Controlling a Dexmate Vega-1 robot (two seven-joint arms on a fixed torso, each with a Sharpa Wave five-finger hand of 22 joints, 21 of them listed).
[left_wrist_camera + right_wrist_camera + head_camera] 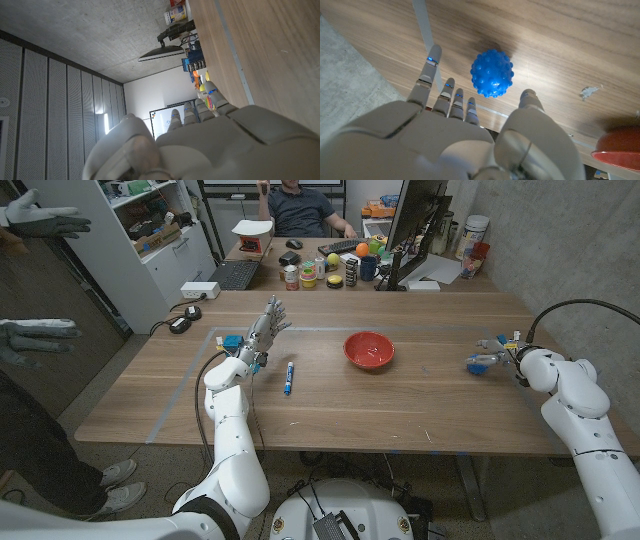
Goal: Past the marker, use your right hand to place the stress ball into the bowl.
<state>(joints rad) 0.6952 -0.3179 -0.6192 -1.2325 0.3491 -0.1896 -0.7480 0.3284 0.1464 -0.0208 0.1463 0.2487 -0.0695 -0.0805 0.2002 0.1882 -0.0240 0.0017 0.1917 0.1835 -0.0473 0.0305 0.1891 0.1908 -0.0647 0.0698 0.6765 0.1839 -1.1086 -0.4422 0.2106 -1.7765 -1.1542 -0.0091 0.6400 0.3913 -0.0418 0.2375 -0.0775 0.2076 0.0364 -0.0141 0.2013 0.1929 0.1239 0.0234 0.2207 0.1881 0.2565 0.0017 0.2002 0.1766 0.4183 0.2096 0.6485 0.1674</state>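
Note:
The blue knobbly stress ball (492, 72) lies on the wooden table at the right, seen as a blue spot (479, 363) in the head view. My right hand (499, 347) hovers just beside and over it, fingers (429, 67) spread around the ball without gripping it. The red bowl (368, 350) stands mid-table, its rim (620, 148) also in the right wrist view. A blue marker (288, 378) lies left of the bowl. My left hand (263, 330) is raised beside the marker, fingers apart and holding nothing; its palm (200, 145) shows in the left wrist view.
A person's gloved hands (38, 222) reach in at the left edge. Another person (300, 205) sits behind a cluttered desk with a monitor (415, 220), keyboard (235, 275) and cups. A tape line (190, 380) runs down the table's left part.

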